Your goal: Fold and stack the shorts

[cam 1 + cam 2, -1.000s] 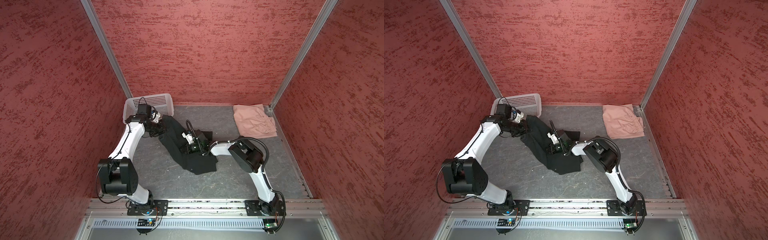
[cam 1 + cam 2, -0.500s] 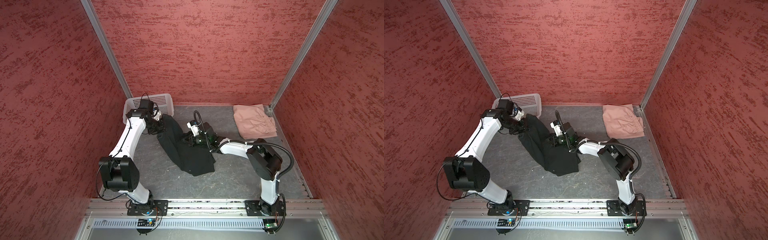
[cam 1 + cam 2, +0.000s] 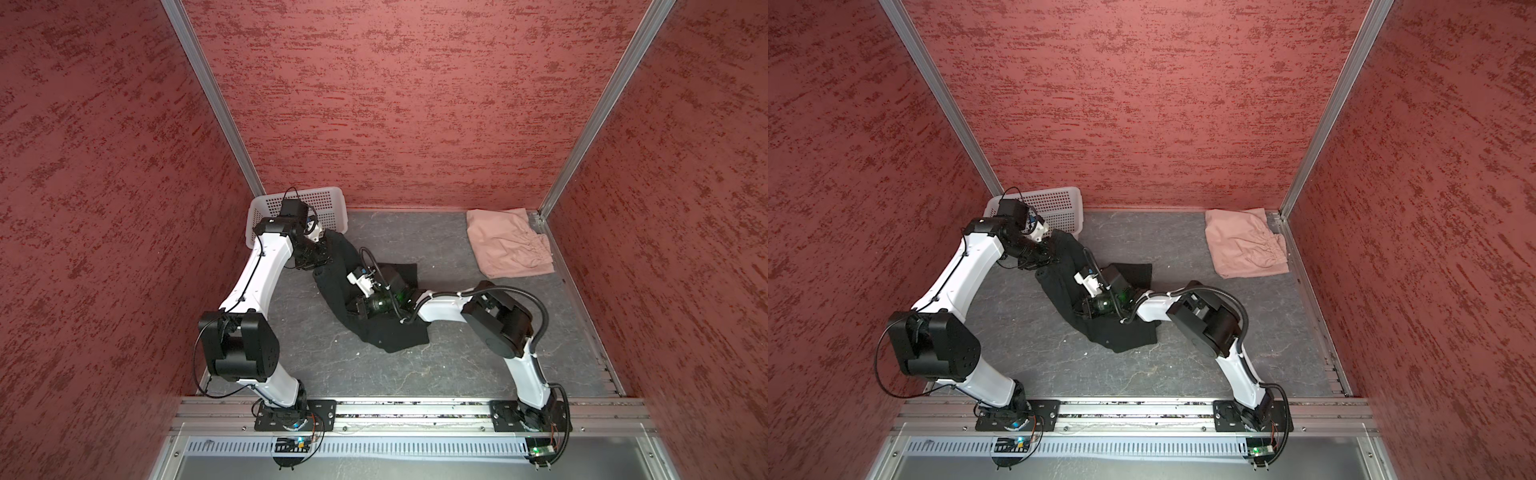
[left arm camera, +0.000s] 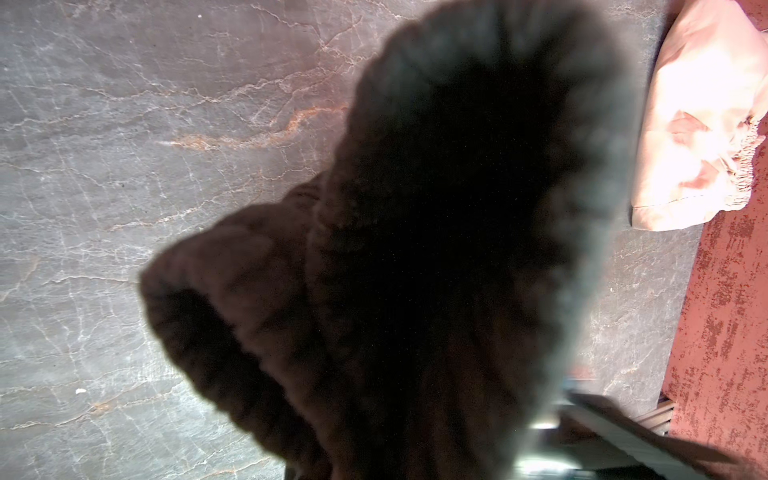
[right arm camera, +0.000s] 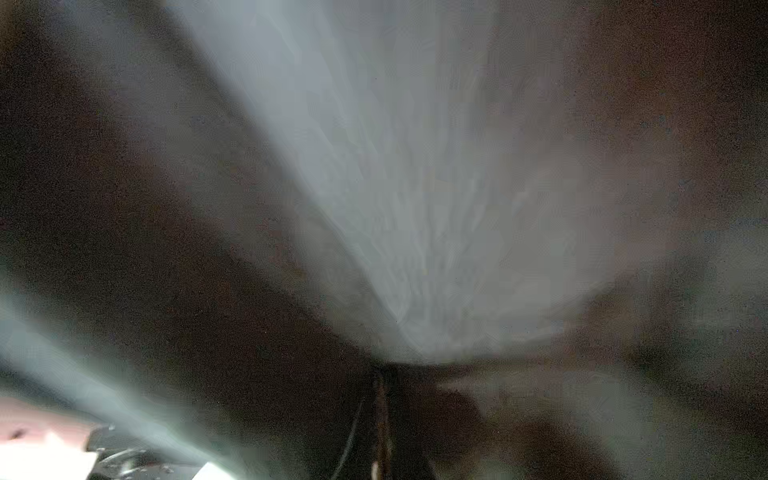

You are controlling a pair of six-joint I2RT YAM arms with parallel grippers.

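Note:
The black shorts (image 3: 386, 336) (image 3: 1121, 336) lie stretched in a long diagonal band across the middle of the grey floor. My left gripper (image 3: 321, 259) (image 3: 1051, 255) is shut on their far end just in front of the basket and lifts it. In the left wrist view the black cloth (image 4: 415, 249) covers the jaws. My right gripper (image 3: 354, 308) (image 3: 1080, 309) is shut in the middle of the band, with dark cloth (image 5: 124, 208) fanning out from its tip. The pink shorts (image 3: 507, 245) (image 3: 1246, 245) (image 4: 698, 124) lie folded in the back right corner.
A white perforated basket (image 3: 328, 203) (image 3: 1059, 203) stands in the back left corner, right behind my left wrist. Red walls enclose three sides. A metal rail (image 3: 415, 409) runs along the front edge with both arm bases on it.
My right gripper swung toward the back wall, then came back forward and left into the black cloth, which has shifted with it. My left gripper moved slightly back toward the basket.

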